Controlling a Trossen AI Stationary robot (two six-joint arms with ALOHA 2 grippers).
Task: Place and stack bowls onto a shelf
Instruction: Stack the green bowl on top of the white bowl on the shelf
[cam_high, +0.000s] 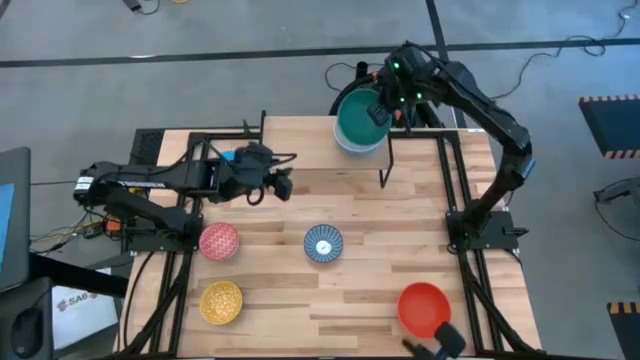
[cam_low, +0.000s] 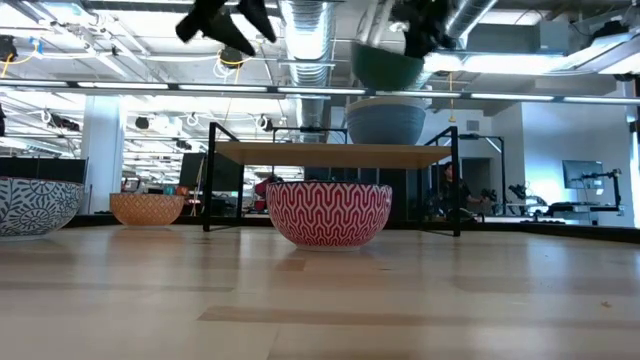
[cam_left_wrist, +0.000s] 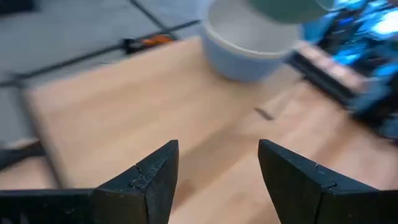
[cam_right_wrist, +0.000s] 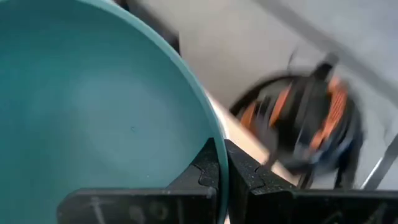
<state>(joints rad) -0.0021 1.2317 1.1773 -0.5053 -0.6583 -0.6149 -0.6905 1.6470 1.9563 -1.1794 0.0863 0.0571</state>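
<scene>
right claw (cam_right_wrist: 221, 165) pinched on green bowl (cam_high: 358, 119) rim above light blue bowl (cam_left_wrist: 249, 43); left claw (cam_left_wrist: 217, 171) open, empty; partly legible writing on white box

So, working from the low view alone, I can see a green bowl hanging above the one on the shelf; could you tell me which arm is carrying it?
Observer: The right gripper. The high view shows it reaching over the shelf with the green bowl above the light blue bowl.
Operator: Thank you. How is it gripping the bowl?
Observer: By the rim. The right wrist view shows its jaws shut on the bowl's wall, one finger inside.
Operator: And where is the other arm, please?
Observer: The left gripper is at the shelf's front edge, jaws open and holding nothing.
</scene>
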